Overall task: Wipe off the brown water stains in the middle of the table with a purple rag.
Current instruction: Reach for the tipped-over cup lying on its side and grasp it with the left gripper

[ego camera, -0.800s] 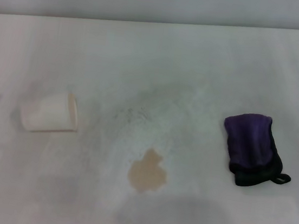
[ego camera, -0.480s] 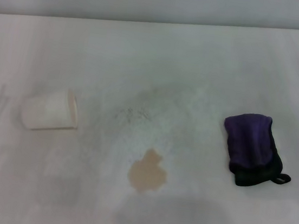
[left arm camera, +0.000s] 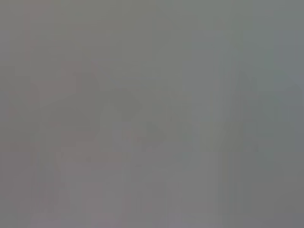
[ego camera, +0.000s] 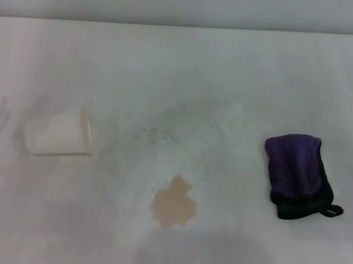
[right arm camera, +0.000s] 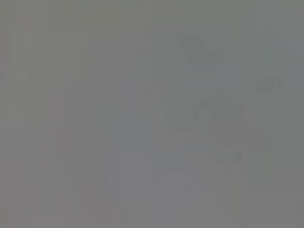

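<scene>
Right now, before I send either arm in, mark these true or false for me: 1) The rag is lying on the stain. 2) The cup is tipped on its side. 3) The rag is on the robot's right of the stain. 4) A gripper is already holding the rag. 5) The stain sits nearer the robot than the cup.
1) False. The purple rag lies on the table apart from the brown stain, with bare surface between them.
2) True. The cup lies on its side.
3) True.
4) False. No gripper shows in the head view, and the wrist views show nothing recognisable.
5) True. The stain is lower in the head view than the cup.
</scene>
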`<state>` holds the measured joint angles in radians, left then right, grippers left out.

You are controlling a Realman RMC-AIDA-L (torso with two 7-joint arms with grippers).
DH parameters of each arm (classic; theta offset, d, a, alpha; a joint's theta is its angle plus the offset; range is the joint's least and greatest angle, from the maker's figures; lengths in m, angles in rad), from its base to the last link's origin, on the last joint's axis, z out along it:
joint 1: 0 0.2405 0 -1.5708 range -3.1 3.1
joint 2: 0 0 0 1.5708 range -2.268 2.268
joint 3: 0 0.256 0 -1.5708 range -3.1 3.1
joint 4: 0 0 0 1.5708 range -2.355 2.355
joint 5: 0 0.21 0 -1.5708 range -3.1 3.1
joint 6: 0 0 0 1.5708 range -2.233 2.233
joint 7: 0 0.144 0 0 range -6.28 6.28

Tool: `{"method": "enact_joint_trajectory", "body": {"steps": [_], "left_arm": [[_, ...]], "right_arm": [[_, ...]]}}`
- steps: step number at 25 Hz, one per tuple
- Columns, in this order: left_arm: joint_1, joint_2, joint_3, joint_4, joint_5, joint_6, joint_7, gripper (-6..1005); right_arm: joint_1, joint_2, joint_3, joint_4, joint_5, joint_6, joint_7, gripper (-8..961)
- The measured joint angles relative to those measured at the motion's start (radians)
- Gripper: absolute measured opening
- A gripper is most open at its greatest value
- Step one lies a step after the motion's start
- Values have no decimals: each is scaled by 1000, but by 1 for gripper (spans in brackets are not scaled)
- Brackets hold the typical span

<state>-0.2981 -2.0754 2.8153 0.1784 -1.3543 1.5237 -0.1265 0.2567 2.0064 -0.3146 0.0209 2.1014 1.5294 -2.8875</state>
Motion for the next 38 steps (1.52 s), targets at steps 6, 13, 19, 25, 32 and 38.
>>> {"method": "enact_joint_trajectory", "body": {"steps": [6,13,19,25,32,38], "left_arm": [[-53,11,1,-192,112,-98,-336,873],[-163,6,15,-530,357,-109,-753,872],[-284,9,30,-815,611,-7,-975,872],[-420,13,32,-1016,864,102,-1046,873],[-585,14,34,-1194,1175,181,-1040,872],[-722,5,34,-1304,1389,265,-983,872]], "right_arm": [[25,0,3,-3,3,-19,1,843],[68,2,5,-8,3,-85,2,843],[86,5,5,-5,3,-99,2,843],[93,6,5,-4,3,-100,2,843],[93,6,7,-9,5,-100,2,843],[92,6,30,-10,6,-112,0,842]]}}
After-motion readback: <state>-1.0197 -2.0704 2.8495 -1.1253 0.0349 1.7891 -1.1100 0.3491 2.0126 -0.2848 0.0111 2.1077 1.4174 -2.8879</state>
